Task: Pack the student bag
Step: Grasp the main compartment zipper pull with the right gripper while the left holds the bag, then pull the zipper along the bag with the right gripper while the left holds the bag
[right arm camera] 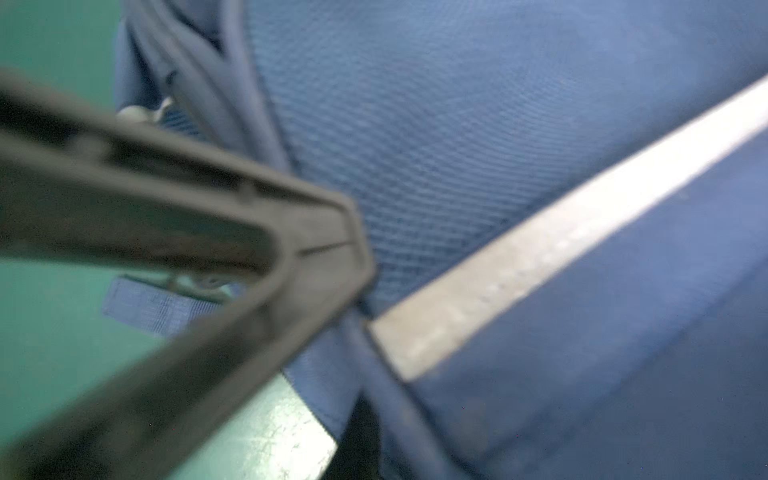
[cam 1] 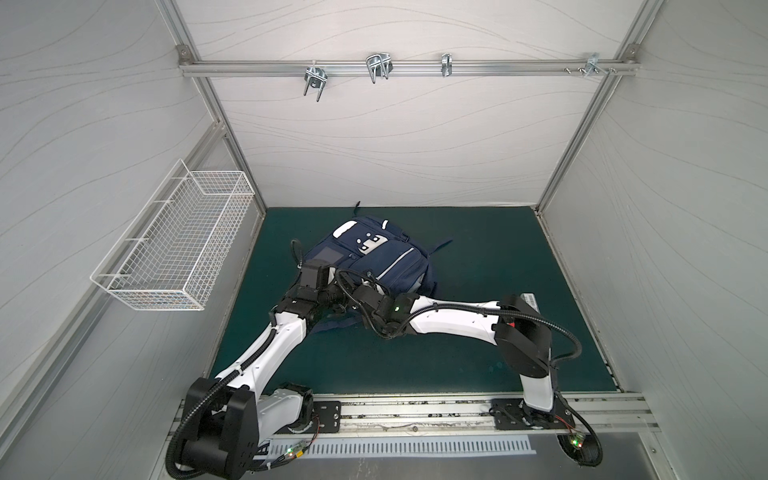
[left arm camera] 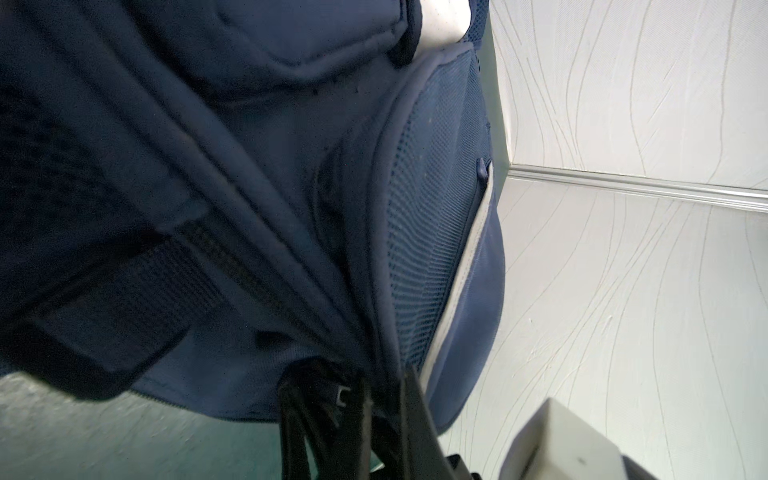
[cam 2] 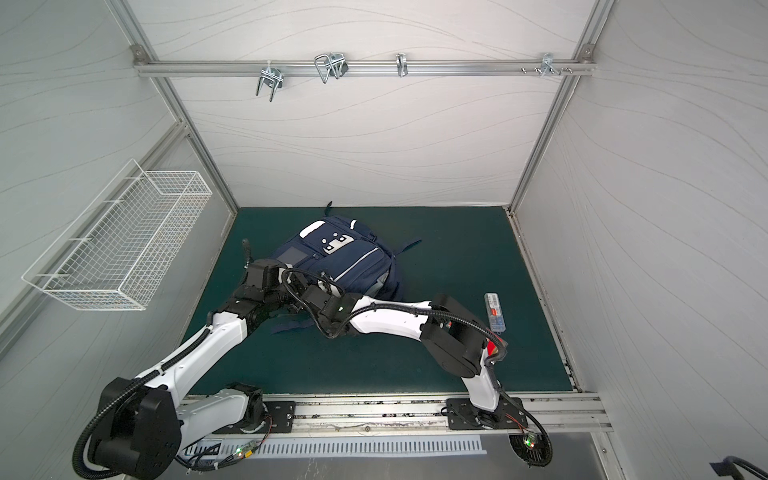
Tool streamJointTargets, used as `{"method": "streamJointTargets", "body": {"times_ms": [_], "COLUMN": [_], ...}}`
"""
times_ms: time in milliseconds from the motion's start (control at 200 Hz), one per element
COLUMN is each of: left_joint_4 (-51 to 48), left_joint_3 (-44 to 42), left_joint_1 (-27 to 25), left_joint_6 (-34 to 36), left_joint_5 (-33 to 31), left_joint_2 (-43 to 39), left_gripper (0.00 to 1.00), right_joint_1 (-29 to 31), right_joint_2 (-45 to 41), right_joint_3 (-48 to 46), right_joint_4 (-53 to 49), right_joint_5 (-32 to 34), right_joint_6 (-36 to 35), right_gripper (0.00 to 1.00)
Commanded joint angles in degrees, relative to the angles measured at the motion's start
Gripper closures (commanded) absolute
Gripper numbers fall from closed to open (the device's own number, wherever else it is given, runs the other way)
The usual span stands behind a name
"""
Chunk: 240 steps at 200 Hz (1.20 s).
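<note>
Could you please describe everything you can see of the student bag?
The student bag is navy fabric with white stripes, a white dotted patch, front pockets and a mesh side panel. It lies front up on the green mat, straps spilling beneath. The left gripper pinches a piped seam; the right gripper, shut, touches the mesh beside a stripe.

Noted matt woven cloth on student bag (cam 1: 395, 262), mesh panel (left arm camera: 432, 216), dull smooth stripe (right arm camera: 561, 249); matt green mat (cam 1: 478, 270), scuffed; white-coated wire basket (cam 1: 178, 249); satin aluminium rail (cam 1: 415, 66).
</note>
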Motion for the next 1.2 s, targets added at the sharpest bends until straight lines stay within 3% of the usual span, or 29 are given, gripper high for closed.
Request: {"method": "streamJointTargets", "body": {"times_ms": [0, 25, 435, 640, 870, 1040, 1195], "left_joint_4": [-0.68, -1.11, -2.29, -7.91, -13.81, -18.91, -19.73], "left_joint_3": [1.96, 2.13, 1.92, 3.4, 6.14, 12.76, 18.74], "left_joint_1": [-1.02, -0.98, 1.3, 3.08, 9.61, 12.46, 14.89], "left_joint_6": [2.24, 2.46, 2.27, 4.89, 7.34, 11.1, 11.42], "left_joint_5": [3.06, 2.5, -1.58, -3.98, -8.3, -17.97, -16.61], "left_joint_2": [0.3, 0.53, 1.28, 0.23, 2.7, 11.33, 19.29], "left_gripper": [1.0, 1.0, 1.0, 1.0, 1.0, 1.0, 1.0], "right_joint_1": [-1.67, -1.65, -1.63, -6.45, -9.3, -0.5, 7.48], "right_joint_2": [-2.39, -3.15, -22.57, -31.77, -41.66, -45.85, -40.9], "right_joint_3": [-1.41, -2.39, -24.25, -33.37, -42.75, -45.54, -38.7], "right_joint_4": [-0.36, -0.03, 2.93, 2.48, 0.67, -0.81, -3.75], "right_joint_5": [5.15, 4.97, -0.21, -3.3, -4.8, -7.7, -6.76], "right_joint_6": [0.5, 0.26, -2.31, -1.65, 0.24, 2.21, 4.11], "right_gripper": [0.97, 1.0, 1.0, 1.0, 1.0, 1.0, 1.0]}}
